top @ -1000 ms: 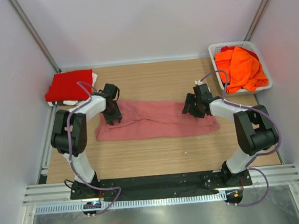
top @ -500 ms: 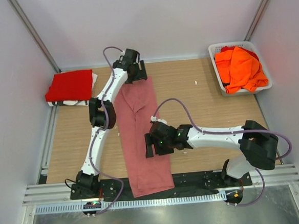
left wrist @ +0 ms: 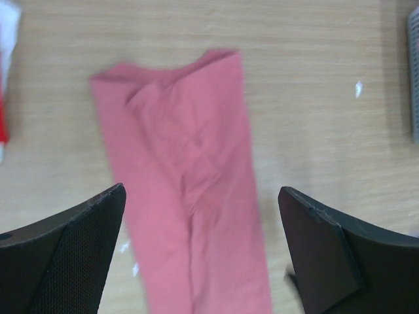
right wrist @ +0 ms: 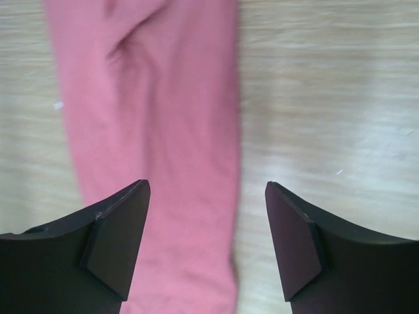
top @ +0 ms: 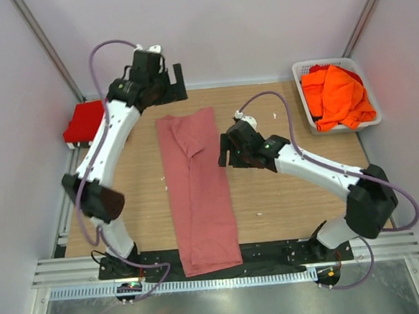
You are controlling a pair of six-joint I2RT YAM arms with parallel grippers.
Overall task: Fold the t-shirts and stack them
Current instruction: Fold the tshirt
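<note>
The dusty rose-pink t-shirt (top: 198,194) lies folded into a long narrow strip running from the table's back toward the front, its near end draped over the black rail. My left gripper (top: 170,89) hovers above and behind the strip's far end, jaws wide open and empty; its wrist view looks down on the pink t-shirt (left wrist: 190,183). My right gripper (top: 223,151) is open just right of the strip's upper half, and the pink cloth (right wrist: 157,131) shows below its left finger. A folded red t-shirt (top: 85,121) sits at the far left. Orange t-shirts (top: 338,98) fill the basket.
The white lattice basket (top: 300,70) stands at the back right corner. The left arm's elbow (top: 101,200) hangs over the table's left side. Something white lies under the red t-shirt (left wrist: 5,78). Grey walls close in on three sides.
The pink t-shirt went from lying crosswise to lying lengthwise. The left gripper opened, let go of its far end and rose toward the back. The right gripper moved up beside the strip.
</note>
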